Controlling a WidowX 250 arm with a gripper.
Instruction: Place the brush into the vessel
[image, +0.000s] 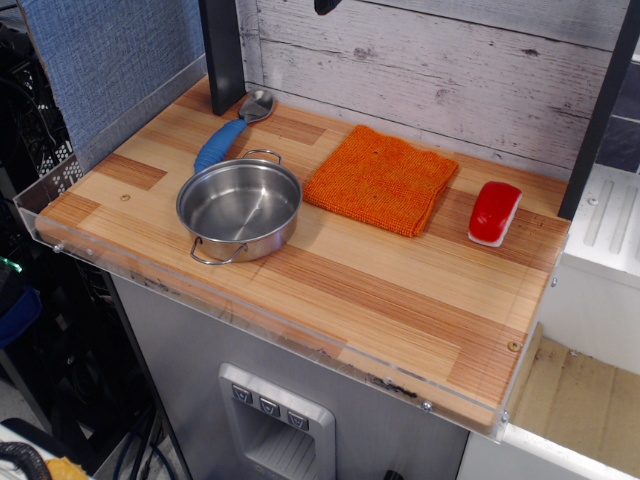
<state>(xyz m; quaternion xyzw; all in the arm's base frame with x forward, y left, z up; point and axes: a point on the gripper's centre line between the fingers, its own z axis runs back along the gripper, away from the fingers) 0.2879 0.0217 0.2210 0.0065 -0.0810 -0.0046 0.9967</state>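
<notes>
Nearest the front edge, bare planks of the striped wooden bench (350, 300); just behind on the left sits the shallow round stainless-steel pan (240, 208), empty, its two wire loop handles pointing front and back; over on the right, well apart from the pan, the small glossy red brush with a white underside (494, 213) lies flat on the wood; between them, the folded orange cloth (382, 178); farther back, the blue-handled metal spoon (233, 131) lies just behind the pan; at the very top, a dark sliver of the gripper (326, 6), whether parted or together I cannot tell.
</notes>
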